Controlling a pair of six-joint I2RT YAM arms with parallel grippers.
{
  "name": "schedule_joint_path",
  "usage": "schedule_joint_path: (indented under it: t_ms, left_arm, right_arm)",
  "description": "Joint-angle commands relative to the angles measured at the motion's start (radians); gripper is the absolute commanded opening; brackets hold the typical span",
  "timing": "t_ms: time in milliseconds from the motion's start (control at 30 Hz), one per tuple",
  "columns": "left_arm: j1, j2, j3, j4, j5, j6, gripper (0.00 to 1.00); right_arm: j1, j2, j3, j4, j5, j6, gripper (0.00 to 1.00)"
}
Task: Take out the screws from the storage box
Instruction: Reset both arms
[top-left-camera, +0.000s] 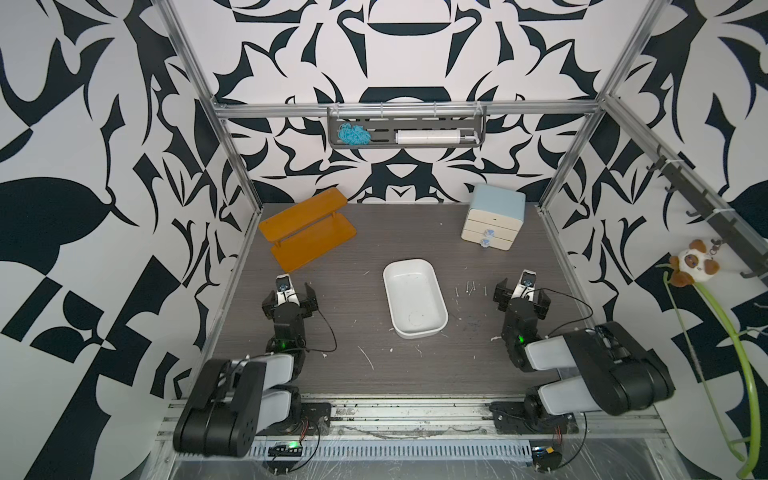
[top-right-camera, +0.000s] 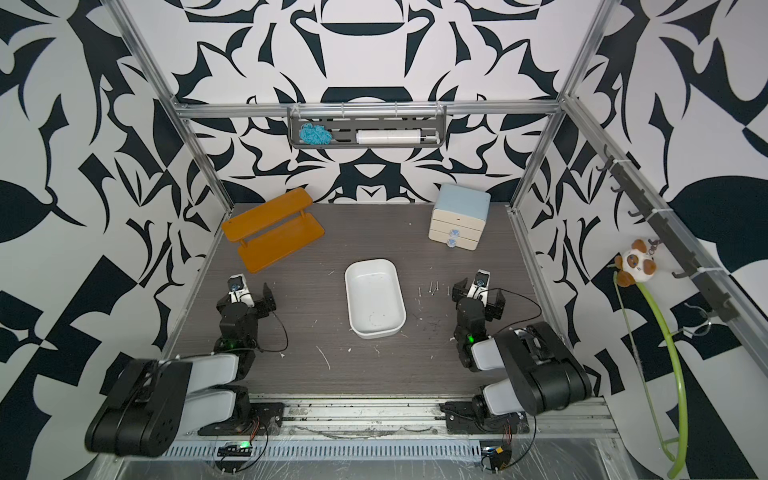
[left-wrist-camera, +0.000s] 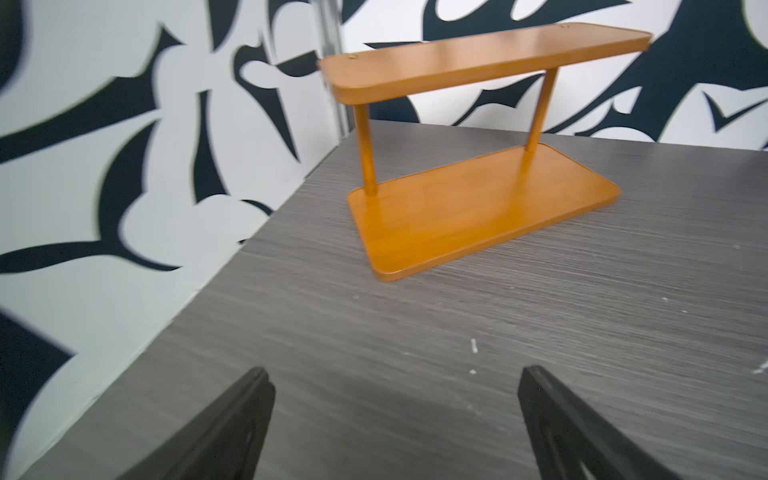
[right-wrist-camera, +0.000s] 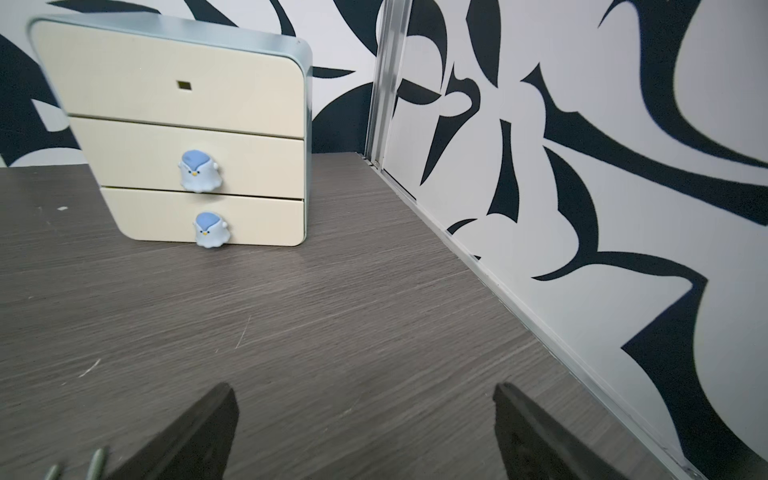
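Looking down in both top views, I have the storage box (top-left-camera: 413, 291) (top-right-camera: 374, 293) near the middle of the desk (top-left-camera: 436, 365). The screws (top-left-camera: 469, 287) (top-right-camera: 432, 287) lie loose on the desk outside it, between the box and the right tool (top-left-camera: 523, 291). That tool sits near the desk's right edge, its fingers spread apart with nothing between them. The left tool (top-left-camera: 289, 291) sits near the left edge, spread just as wide and holding nothing.

Only the right wrist view (right-wrist-camera: 361, 388) gives me the screws close up: two grey tips (right-wrist-camera: 97, 459) just beside one finger. Further off it shows the cream drawer cabinet (right-wrist-camera: 187, 104), which has two blue penguin knobs and stands by the far right corner.

The left wrist view (left-wrist-camera: 395, 374) gives me the orange two-tier stand (left-wrist-camera: 478, 208) by the far left corner and bare desk between the fingers.

A dark marking on the front rail (top-left-camera: 347, 411) is too small for me to read.
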Motion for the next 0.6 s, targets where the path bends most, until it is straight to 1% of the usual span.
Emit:
schedule_joint_path:
  t_ms: [0,67,133,200,233,267,300,367,433,500,533,567]
  left_arm:
    - [0.069,0.217,0.023,0.333,0.197,0.015,0.99]
    - [0.068,0.224,0.042,0.301,0.200,0.016,0.99]
    - [0.070,0.165,0.060,0.179,0.190,0.002,0.99]
    - [0.070,0.142,0.093,0.081,0.194,-0.003,0.99]
    - [0.070,0.152,0.104,0.074,0.193,-0.001,0.99]
    - [0.070,0.163,0.114,0.072,0.193,0.004,0.99]
    - [0.070,0.166,0.118,0.071,0.200,0.007,0.99]
    - [0.070,0.153,0.121,0.048,0.199,0.005,0.99]
    - [0.070,0.148,0.140,0.000,0.207,0.006,0.99]
    - [0.070,0.156,0.185,-0.062,0.230,0.015,0.99]
    - [0.070,0.160,0.219,-0.121,0.238,0.017,0.99]
    - [0.061,0.155,0.237,-0.173,0.227,0.028,0.99]
  right_arm:
    - [-0.040,0.008,0.112,-0.069,-0.104,0.044,1.00]
    - [-0.055,0.019,0.125,-0.088,-0.122,0.050,1.00]
    - [-0.063,0.017,0.125,-0.089,-0.143,0.055,1.00]
    - [-0.106,0.020,0.125,-0.101,-0.259,0.064,1.00]
    - [-0.133,0.018,0.118,-0.092,-0.334,0.072,1.00]
    - [-0.164,0.027,0.089,-0.035,-0.427,0.077,1.00]
    - [-0.169,0.065,0.046,0.103,-0.440,0.053,1.00]
    - [-0.164,0.033,0.065,-0.009,-0.455,0.048,1.00]
    - [-0.162,0.049,0.045,0.063,-0.475,0.037,1.00]
    - [-0.161,0.035,0.049,0.028,-0.475,0.033,1.00]
    - [-0.161,0.041,0.063,0.014,-0.474,0.028,1.00]
    - [-0.160,0.038,0.055,0.021,-0.474,0.031,1.00]
